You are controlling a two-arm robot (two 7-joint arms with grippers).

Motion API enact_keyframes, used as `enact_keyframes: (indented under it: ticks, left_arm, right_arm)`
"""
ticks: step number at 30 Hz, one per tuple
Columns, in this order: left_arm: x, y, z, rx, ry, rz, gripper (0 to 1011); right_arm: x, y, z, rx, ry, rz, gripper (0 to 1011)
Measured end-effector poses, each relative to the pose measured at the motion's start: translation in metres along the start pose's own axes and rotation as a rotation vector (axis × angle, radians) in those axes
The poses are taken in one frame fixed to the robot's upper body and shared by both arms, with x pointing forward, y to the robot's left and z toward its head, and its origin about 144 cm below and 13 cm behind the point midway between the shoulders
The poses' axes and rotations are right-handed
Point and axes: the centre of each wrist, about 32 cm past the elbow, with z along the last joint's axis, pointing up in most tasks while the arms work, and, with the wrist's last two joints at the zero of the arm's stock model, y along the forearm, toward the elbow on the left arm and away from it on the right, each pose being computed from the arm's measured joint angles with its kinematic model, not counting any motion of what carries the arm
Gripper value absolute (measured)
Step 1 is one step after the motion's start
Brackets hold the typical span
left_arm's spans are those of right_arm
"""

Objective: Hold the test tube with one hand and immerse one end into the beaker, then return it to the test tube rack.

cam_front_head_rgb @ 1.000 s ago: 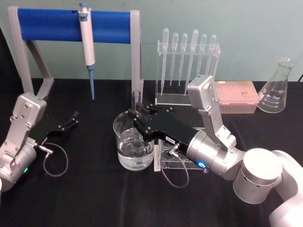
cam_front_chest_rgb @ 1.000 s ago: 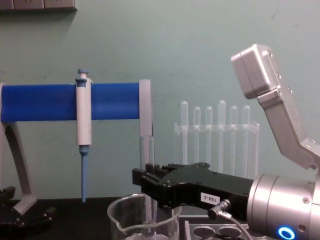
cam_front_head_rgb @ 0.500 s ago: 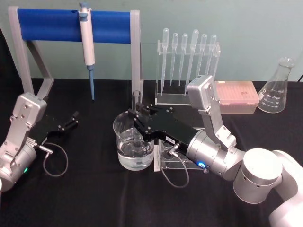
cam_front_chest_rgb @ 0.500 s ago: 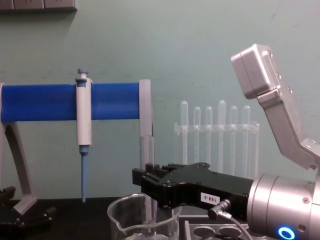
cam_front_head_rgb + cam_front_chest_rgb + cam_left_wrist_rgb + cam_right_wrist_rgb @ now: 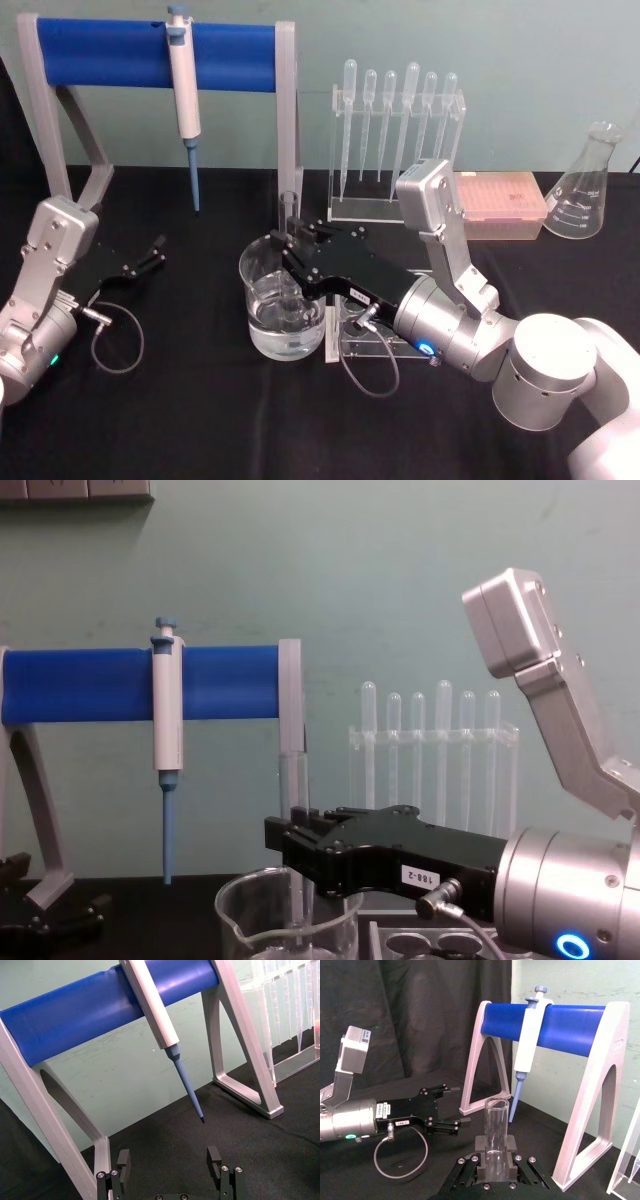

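Test tube (image 5: 289, 208): just the top pokes out above my right gripper (image 5: 285, 250). The clamped stretch is hidden behind my fingers, so from the head view I can't tell how deep the tip sits in the beaker (image 5: 264, 330). Chest view cuts off the beaker's base at the bottom edge, and the tube's tip with it. Test tube rack (image 5: 385, 345) is mostly covered by my right wrist, and clipped in the chest view too. My left gripper (image 5: 25, 905) is cut off at the chest view's lower left corner. Flask (image 5: 583, 190) graduations are too small to read.
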Motion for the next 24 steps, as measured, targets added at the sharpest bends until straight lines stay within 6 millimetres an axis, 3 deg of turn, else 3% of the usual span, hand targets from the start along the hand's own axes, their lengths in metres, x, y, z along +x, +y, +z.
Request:
enact_keyframes:
  ticks: [24]
  left_arm:
    - [0.0, 0.0, 0.0, 0.0, 0.0, 0.0, 1000]
  right_arm:
    - [0.0, 0.0, 0.0, 0.0, 0.0, 0.0, 224]
